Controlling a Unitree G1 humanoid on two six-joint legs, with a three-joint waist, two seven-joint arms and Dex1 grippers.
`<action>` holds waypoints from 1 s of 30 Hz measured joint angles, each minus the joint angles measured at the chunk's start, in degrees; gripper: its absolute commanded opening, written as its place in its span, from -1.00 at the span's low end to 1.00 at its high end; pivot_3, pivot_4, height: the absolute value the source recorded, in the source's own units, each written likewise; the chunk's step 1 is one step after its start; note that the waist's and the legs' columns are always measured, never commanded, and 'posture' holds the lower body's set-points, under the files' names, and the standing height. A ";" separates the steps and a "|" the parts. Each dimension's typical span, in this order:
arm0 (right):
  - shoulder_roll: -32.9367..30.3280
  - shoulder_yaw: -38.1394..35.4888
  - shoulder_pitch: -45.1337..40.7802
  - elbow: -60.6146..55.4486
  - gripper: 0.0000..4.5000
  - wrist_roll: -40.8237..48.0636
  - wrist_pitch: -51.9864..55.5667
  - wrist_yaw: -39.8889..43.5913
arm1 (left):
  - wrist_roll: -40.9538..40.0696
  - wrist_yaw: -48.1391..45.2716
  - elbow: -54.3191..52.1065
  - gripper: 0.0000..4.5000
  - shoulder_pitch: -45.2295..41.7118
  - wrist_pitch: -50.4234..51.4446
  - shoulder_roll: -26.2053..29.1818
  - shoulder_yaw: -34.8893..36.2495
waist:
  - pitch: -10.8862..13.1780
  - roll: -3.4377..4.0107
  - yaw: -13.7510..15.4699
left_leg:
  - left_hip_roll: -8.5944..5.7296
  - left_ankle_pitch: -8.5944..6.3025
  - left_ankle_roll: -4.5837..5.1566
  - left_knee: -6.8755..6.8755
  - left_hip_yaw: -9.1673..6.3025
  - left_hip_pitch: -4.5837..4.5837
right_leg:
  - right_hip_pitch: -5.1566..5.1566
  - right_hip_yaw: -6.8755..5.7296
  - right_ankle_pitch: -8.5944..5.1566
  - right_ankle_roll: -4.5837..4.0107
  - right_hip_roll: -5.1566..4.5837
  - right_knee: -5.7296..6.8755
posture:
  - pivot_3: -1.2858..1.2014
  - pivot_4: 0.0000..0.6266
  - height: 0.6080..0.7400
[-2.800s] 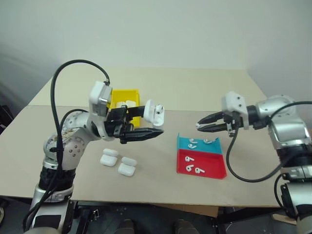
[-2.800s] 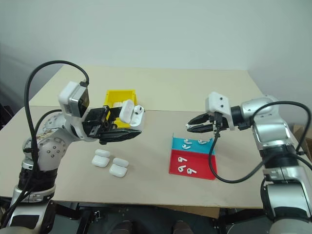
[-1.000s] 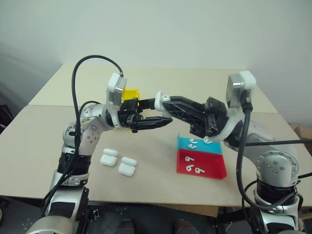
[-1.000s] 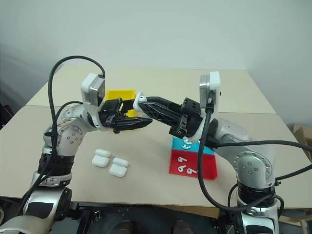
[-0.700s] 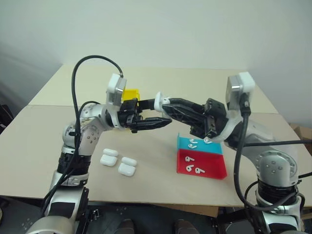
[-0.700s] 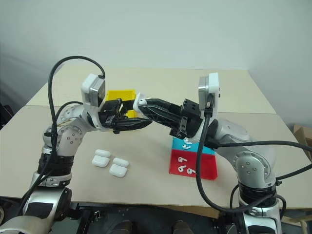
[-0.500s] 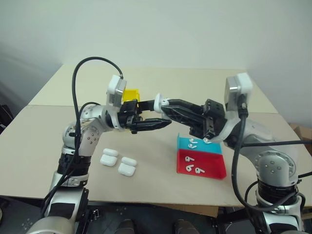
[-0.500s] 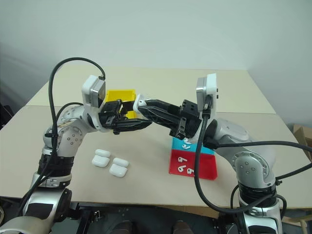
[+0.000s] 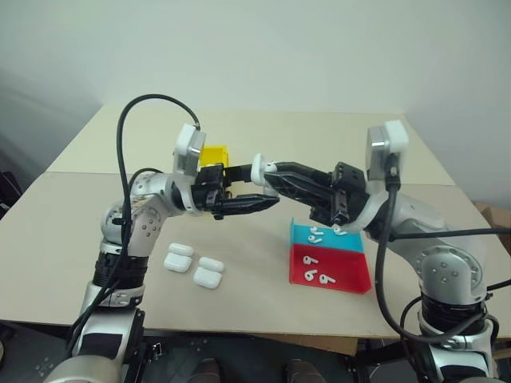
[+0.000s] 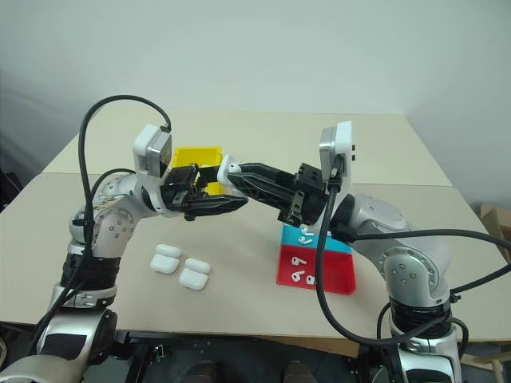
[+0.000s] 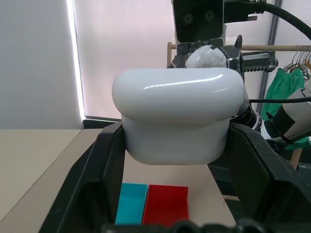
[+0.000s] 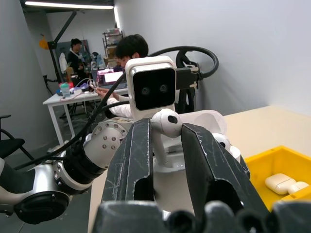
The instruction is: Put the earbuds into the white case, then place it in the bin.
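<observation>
My left gripper is shut on the white case, held above the table's middle with its lid up. My right gripper reaches in from the right and is shut on one earbud, held right at the case. In the head views the two grippers meet tip to tip, left gripper and right gripper. Just behind the left gripper stands the yellow bin, and closed cases lie inside it. More earbuds lie in the trays.
A blue tray and a red tray, joined, lie right of centre with several earbuds in them. Two closed white cases rest on the table at the front left. Beyond the table, people sit at a desk.
Since the earliest frames both grippers have come together over the table's middle, the right one swinging in from over the trays. Over the last second nothing has visibly moved.
</observation>
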 measured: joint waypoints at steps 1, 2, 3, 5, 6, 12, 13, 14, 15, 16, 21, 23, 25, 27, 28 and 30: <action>-0.02 0.00 0.00 0.00 -0.58 -0.03 0.00 0.00 | 0.00 0.00 0.00 0.23 0.00 0.00 0.00 0.01 | 0.00 0.00 0.01 | 0.00 0.00 0.00 0.00 0.00 0.00 | 0.00 0.00 0.00 0.00 0.00 0.00 | 0.03 -0.52 1.00; -0.05 0.00 0.00 0.00 -0.58 -0.07 0.00 0.03 | 0.00 0.01 0.00 0.23 0.00 0.00 0.00 0.01 | 0.00 0.00 0.01 | 0.00 0.00 0.00 0.00 0.00 0.00 | 0.00 0.00 0.00 0.00 0.00 0.00 | 0.03 -0.52 1.00; -0.20 0.00 0.00 -0.01 -0.58 -0.16 0.00 0.17 | 0.00 0.03 0.00 0.23 0.00 0.00 0.00 0.01 | 0.00 0.00 0.01 | 0.00 0.00 0.00 0.00 0.00 0.00 | 0.00 0.00 0.00 0.00 0.00 0.00 | 0.03 -0.52 1.00; -0.63 0.00 0.01 -0.01 -0.58 -0.54 -0.01 0.52 | 0.00 0.05 0.00 0.23 0.00 0.00 0.00 0.01 | 0.00 0.00 0.01 | 0.00 0.00 0.00 0.00 0.00 0.00 | 0.00 0.00 0.00 0.00 0.00 0.00 | 0.03 -0.52 1.00; -0.80 0.02 0.01 -0.01 -0.58 -0.75 -0.02 0.60 | 0.00 0.06 0.00 0.23 0.00 0.00 -0.01 0.01 | 0.00 0.00 0.01 | 0.00 0.00 0.00 0.00 0.00 0.00 | 0.00 0.00 0.00 0.00 0.00 0.00 | 0.03 -0.52 1.00; -1.60 0.66 0.00 -0.10 -0.58 -2.57 -0.74 1.88 | 0.06 0.20 -0.02 0.23 0.12 0.00 -0.03 -0.05 | 0.00 0.00 0.00 | 0.00 0.00 0.00 0.00 0.00 0.00 | 0.00 0.00 0.00 0.00 0.00 0.00 | 0.03 -0.52 1.00; -1.65 0.77 0.00 -0.10 -0.58 -2.89 -0.91 2.09 | 0.06 0.23 -0.02 0.23 0.16 0.00 -0.03 -0.05 | 0.00 0.00 0.00 | 0.00 0.00 0.00 0.00 0.00 0.00 | 0.00 0.00 0.00 0.00 0.00 0.00 | 0.03 -0.52 1.00; -1.79 0.90 0.00 -0.10 -0.58 -3.24 -1.08 2.43 | 0.08 0.27 -0.03 0.23 0.22 0.00 -0.03 -0.06 | 0.00 0.00 0.00 | 0.00 0.00 0.00 0.00 0.00 0.00 | 0.00 0.00 0.00 0.00 0.00 0.00 | 0.03 -0.52 1.00; -2.00 0.98 -0.01 -0.10 -0.58 -3.49 -1.15 2.77 | 0.13 0.32 -0.12 0.23 0.30 0.01 -0.04 -0.08 | 0.00 0.00 0.01 | 0.00 0.00 0.00 0.00 0.00 0.00 | 0.00 0.00 0.00 0.00 0.00 0.00 | 0.03 -0.52 1.00; -2.15 1.01 -0.01 -0.10 -0.48 -3.55 -1.17 2.94 | 0.14 0.37 -0.21 0.23 0.36 0.01 -0.04 -0.09 | 0.00 0.00 0.01 | 0.00 0.00 0.00 0.00 0.00 0.00 | 0.00 0.00 0.00 0.00 0.00 0.00 | 0.03 -0.52 1.00; -2.61 1.18 -0.01 -0.09 0.18 -3.91 -1.18 4.13 | 0.16 1.41 -0.38 0.23 0.39 0.01 -0.01 0.03 | 0.00 0.00 0.01 | 0.00 0.00 0.00 0.00 0.00 0.00 | 0.00 0.00 0.00 0.00 0.00 0.00 | 0.03 -0.52 1.00; -2.73 1.21 -0.02 -0.08 0.46 -3.92 -1.18 4.36 | 0.17 1.64 -0.38 0.23 0.39 0.01 -0.01 0.08 | 0.00 0.00 0.01 | 0.00 0.00 0.00 0.00 0.00 0.00 | 0.00 0.00 0.00 0.00 0.00 0.00 | 0.03 -0.52 1.00; -2.94 1.24 -0.09 -0.16 0.79 -3.87 -1.17 5.14 | 0.24 2.01 -0.36 0.23 0.39 0.01 0.00 0.21 | 0.00 0.00 0.01 | 0.00 0.00 0.00 0.00 0.00 0.00 | 0.00 0.00 0.00 0.00 0.00 0.00 | 0.03 -0.52 1.00; -3.33 1.26 -0.21 -0.40 0.91 -3.69 -1.15 5.58 | 0.24 2.43 -0.35 0.23 0.39 0.00 -0.02 0.36 | 0.00 0.00 0.02 | 0.00 0.00 0.00 0.00 0.00 0.00 | 0.00 0.00 0.00 0.00 0.00 0.00 | 0.03 -0.52 1.00; -3.60 1.21 -0.23 -0.49 0.91 -3.55 -1.14 5.62 | 0.24 2.47 -0.36 0.23 0.38 0.00 -0.01 0.51 | 0.00 0.00 0.02 | 0.00 0.00 0.00 0.00 0.00 0.00 | 0.00 0.00 0.00 0.00 0.00 0.00 | 0.03 -0.52 1.00; -4.64 0.91 -0.23 -0.45 0.91 -3.40 -1.03 5.62 | 0.23 2.44 -0.39 0.23 0.38 0.00 -0.04 0.56 | 0.00 0.00 0.06 | 0.00 0.00 0.00 0.00 0.00 0.00 | 0.00 0.00 0.00 0.00 0.00 0.00 | 0.03 -0.52 1.00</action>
